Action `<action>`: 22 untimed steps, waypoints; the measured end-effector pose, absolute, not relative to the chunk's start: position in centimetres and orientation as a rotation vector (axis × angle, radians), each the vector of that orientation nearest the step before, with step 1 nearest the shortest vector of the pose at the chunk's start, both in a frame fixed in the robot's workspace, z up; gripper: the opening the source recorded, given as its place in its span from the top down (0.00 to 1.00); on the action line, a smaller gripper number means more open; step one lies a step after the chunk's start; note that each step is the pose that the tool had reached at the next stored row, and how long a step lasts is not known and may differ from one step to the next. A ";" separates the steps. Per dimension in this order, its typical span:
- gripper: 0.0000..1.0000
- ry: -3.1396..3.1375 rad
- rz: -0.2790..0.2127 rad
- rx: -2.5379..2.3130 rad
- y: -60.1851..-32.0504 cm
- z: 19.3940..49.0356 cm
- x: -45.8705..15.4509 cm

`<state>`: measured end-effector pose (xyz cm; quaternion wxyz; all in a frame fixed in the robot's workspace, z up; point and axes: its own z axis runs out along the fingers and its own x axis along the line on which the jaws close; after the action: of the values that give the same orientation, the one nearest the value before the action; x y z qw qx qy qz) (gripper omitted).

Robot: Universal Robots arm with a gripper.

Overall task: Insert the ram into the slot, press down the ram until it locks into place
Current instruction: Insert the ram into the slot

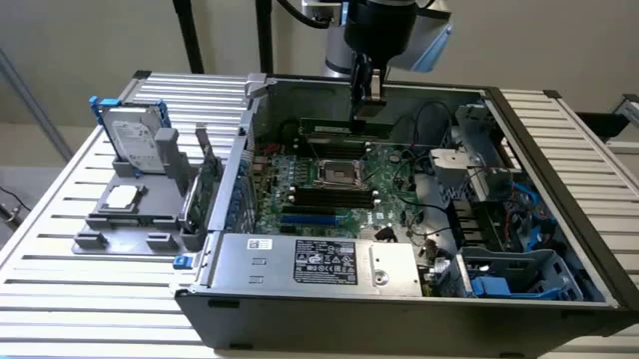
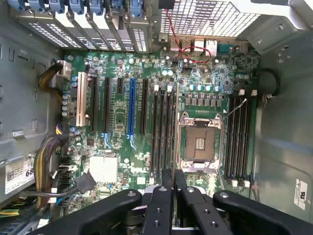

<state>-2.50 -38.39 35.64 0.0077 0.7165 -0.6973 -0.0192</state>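
My gripper (image 1: 367, 111) hangs inside the open computer case, shut on the ram (image 1: 325, 127). The ram is a thin green stick held level above the back part of the motherboard (image 1: 394, 191), apart from the board. In the wrist view the black fingers (image 2: 159, 205) stand close together over the board. Black memory slots lie in two parallel groups on either side of the square processor socket (image 2: 199, 142). One group of slots (image 2: 161, 129) is nearer the blue connector (image 2: 131, 107); the other group (image 2: 239, 137) is beside the case wall. In the exterior view, slots (image 1: 330, 197) show in front of the processor socket (image 1: 334, 173).
The grey power supply (image 1: 319, 262) fills the case front. Drive cages and blue cables (image 1: 509, 217) crowd the exterior view's right. Outside the case, on the exterior view's left, a hard drive (image 1: 135, 142) stands on a grey stand and a green expansion card (image 1: 205, 191) leans nearby.
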 end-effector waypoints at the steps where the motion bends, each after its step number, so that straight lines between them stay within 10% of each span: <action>1: 0.87 -2.180 -0.060 2.240 -38.4 35.6 -2.5; 22: 0.87 -2.180 -0.059 2.240 -38.4 34.3 -2.5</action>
<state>-2.55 -38.40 34.25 0.0075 0.7165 -0.6973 -0.0190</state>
